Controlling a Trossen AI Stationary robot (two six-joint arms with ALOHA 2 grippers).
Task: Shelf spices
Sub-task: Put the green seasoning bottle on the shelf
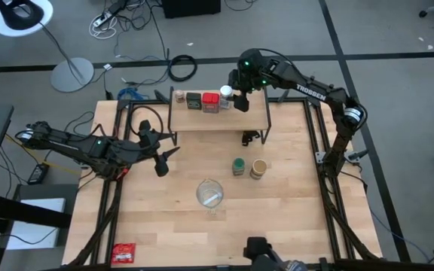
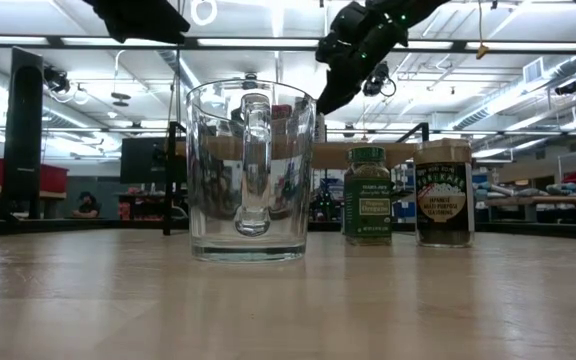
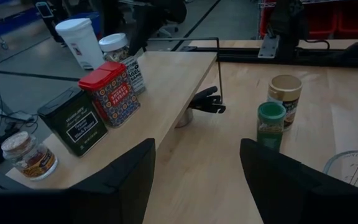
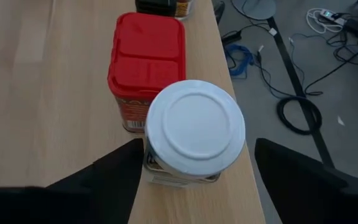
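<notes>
Four spices stand on the shelf (image 1: 218,120); right gripper (image 4: 194,162), fingers spread and released, straddles the white-lidded jar (image 4: 194,127) beside the red tin (image 4: 146,59). Best lift straight up, avoiding the lid. Left gripper (image 3: 194,180) waits open.

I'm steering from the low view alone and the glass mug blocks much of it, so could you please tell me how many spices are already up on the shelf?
Observer: Four stand along the shelf: a tiny brownish jar, a dark green tin, a red tin and a white-lidded jar.
Operator: Thank you. Is the right pincer holding that white-lidded jar?
Observer: No, the right pincer is open, one finger on either side of the jar, directly above its lid.
Operator: And where is the left arm?
Observer: The left pincer hangs open over the table's left part, beside the shelf, holding nothing.
</notes>
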